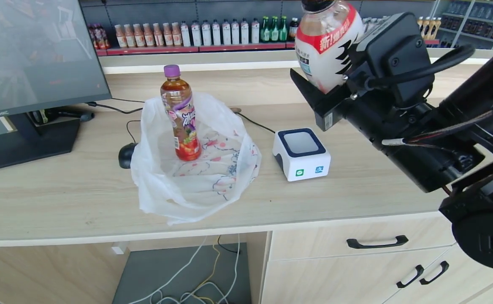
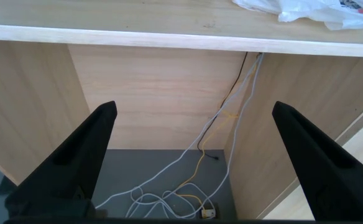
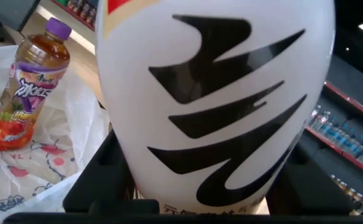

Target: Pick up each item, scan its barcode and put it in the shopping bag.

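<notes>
Two bottles were there: in the head view the right claw point(image 1: 331, 90) gripped a white bottle point(image 1: 326, 46), held high above the surface point(image 1: 60, 198) and right of the scanner point(image 1: 300, 154), while a purple-capped tea bottle point(image 1: 181, 114) stood upright in the shopping bag point(image 1: 212, 169). The left wrist view showed the left claw point(image 2: 194, 162) spread wide below the surface edge, facing hanging cables point(image 2: 231, 124).

glossy plastic bottle point(image 1: 324, 46), wood-grain counter point(image 1: 356, 177).
</notes>
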{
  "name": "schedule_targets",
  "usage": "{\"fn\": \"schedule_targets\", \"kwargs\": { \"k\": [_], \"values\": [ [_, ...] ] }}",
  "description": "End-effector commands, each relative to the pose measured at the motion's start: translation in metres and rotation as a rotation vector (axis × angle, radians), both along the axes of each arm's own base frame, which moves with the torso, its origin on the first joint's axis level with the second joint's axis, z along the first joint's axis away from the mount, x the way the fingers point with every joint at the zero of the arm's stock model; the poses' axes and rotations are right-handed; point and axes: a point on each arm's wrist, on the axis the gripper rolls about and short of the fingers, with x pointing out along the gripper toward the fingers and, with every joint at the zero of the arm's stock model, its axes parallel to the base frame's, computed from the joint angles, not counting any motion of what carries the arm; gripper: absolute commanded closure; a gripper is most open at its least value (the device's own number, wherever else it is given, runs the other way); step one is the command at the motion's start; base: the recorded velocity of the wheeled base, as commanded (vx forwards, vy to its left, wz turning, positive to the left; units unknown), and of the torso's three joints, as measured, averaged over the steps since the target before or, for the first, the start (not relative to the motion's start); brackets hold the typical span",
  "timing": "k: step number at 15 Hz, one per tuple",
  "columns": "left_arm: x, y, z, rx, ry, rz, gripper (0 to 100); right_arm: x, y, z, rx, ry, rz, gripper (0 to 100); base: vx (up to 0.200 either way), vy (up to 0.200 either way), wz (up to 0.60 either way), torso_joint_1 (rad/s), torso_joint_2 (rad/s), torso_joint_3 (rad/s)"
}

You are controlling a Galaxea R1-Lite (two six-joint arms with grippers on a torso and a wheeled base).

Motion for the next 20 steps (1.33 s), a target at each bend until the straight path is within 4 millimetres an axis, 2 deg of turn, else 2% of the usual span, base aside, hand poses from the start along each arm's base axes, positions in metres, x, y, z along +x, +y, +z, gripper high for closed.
{"fn": "schedule_targets", "kwargs": {
  "k": [1, 5, 9, 16, 20],
  "values": [
    [0.000, 0.000, 0.000, 0.000, -0.001, 0.001, 0, 0.014, 0.005, -0.007, -0.063, -0.023, -0.005, 100, 0.000, 0.000, 0.00, 0.000, 0.00, 0.000],
    [0.000, 0.000, 0.000, 0.000, -0.001, 0.001, 0, 0.034, 0.009, -0.003, -0.188, -0.103, 0.065, 100, 0.000, 0.000, 0.00, 0.000, 0.00, 0.000],
    [0.000, 0.000, 0.000, -0.002, -0.001, 0.001, 0, 0.047, -0.006, -0.014, -0.379, -0.164, 0.137, 100, 0.000, 0.000, 0.00, 0.000, 0.00, 0.000],
    [0.000, 0.000, 0.000, 0.000, -0.001, 0.001, 0, 0.065, -0.002, -0.045, -0.497, -0.178, 0.239, 100, 0.000, 0.000, 0.00, 0.000, 0.00, 0.000],
    [0.000, 0.000, 0.000, 0.000, -0.001, 0.001, 0, 0.075, -0.008, -0.052, -0.512, -0.159, 0.230, 100, 0.000, 0.000, 0.00, 0.000, 0.00, 0.000]
  ]
}}
